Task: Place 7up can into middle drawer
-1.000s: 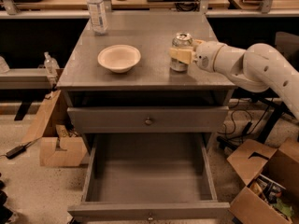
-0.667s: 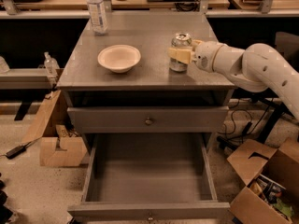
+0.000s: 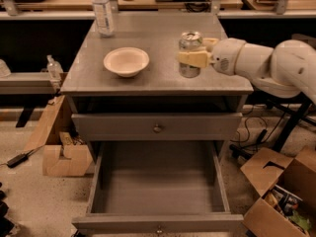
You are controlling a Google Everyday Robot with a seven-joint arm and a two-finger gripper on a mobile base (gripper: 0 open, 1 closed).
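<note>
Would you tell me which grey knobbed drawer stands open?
The lower grey drawer, pulled out; the upper one is shut. The gripper grips the silvery can just above the cabinet top.

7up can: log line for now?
claw shut on silvery aluminium 7up can; just above grey cabinet top; wide grey middle drawer open

1 gripper (image 3: 195,52) clamping 1 7up can (image 3: 189,39); left of it 1 bowl (image 3: 126,61), 1 bottle (image 3: 102,13); below, 2 drawers: top drawer (image 3: 157,127), middle drawer (image 3: 158,194).
</note>
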